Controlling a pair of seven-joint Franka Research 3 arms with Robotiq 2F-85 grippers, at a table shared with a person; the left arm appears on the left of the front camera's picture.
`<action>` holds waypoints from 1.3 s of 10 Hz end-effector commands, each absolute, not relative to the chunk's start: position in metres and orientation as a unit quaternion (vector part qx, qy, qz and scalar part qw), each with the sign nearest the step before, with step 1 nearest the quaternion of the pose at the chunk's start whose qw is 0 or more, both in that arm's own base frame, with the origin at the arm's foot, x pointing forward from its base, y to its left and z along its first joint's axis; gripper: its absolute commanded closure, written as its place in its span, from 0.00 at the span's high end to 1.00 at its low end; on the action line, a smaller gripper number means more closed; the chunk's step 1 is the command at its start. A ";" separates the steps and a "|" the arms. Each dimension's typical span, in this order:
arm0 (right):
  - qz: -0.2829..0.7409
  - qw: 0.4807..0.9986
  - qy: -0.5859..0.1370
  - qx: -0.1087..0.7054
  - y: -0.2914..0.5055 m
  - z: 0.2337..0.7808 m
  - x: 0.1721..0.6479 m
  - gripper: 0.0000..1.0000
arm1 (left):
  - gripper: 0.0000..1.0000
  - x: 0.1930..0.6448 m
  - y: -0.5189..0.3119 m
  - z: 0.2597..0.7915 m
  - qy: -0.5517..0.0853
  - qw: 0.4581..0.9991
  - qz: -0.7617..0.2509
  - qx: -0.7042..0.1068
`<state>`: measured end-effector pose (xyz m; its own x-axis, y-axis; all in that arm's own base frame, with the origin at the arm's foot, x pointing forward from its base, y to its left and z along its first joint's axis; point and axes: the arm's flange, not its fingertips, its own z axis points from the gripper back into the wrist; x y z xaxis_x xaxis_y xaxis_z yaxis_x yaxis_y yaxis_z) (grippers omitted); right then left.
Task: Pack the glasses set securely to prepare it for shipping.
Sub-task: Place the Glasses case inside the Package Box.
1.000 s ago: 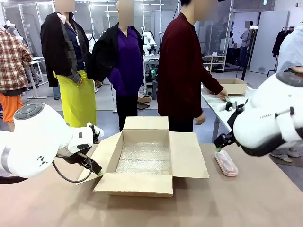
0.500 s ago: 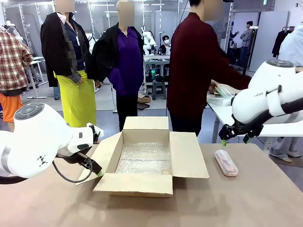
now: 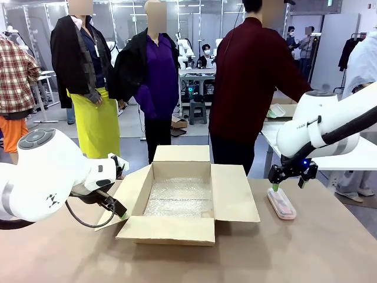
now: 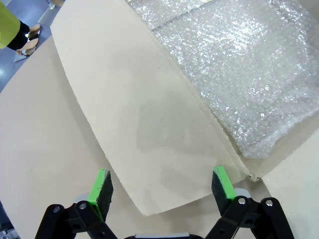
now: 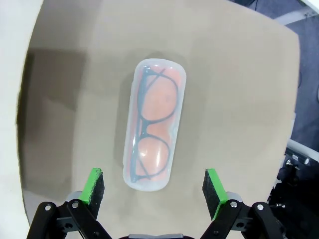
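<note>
Since the pale pink glasses case (image 5: pixel 154 124) looks like light, stiff, smooth plastic with spectacles inside, you'd best pinch it gently across its narrow width at mid-length; it may slip. It lies directly under the right gripper (image 5: pixel 154 186), between the spread fingers, untouched. The left gripper (image 4: pixel 162 186) is likewise spread and empty, with the cardboard box (image 3: pixel 177 231) flap just ahead. Count: one case on the table (image 3: pixel 306 253), one box, one bubble wrap (image 3: pixel 179 197) lining.
</note>
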<state>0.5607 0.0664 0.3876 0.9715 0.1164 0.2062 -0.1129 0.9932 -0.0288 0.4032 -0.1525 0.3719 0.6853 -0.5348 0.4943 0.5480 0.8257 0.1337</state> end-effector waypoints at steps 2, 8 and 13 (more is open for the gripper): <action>0.040 0.995 -0.092 -0.012 0.067 0.365 0.576 1.00 | 1.00 0.403 -0.152 0.372 -0.265 0.918 -0.294 -0.013; 0.025 0.996 -0.082 -0.018 0.062 0.330 0.589 1.00 | 1.00 0.403 -0.152 0.372 -0.265 0.918 -0.294 -0.013; 0.009 0.997 -0.076 -0.004 0.071 0.318 0.605 1.00 | 1.00 0.403 -0.152 0.372 -0.265 0.918 -0.294 -0.013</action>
<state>0.5987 0.0642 0.3187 0.9882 0.0566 0.1420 -0.0551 0.9984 -0.0146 0.4033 -0.1524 0.3719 0.6854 -0.5348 0.4942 0.5479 0.8258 0.1337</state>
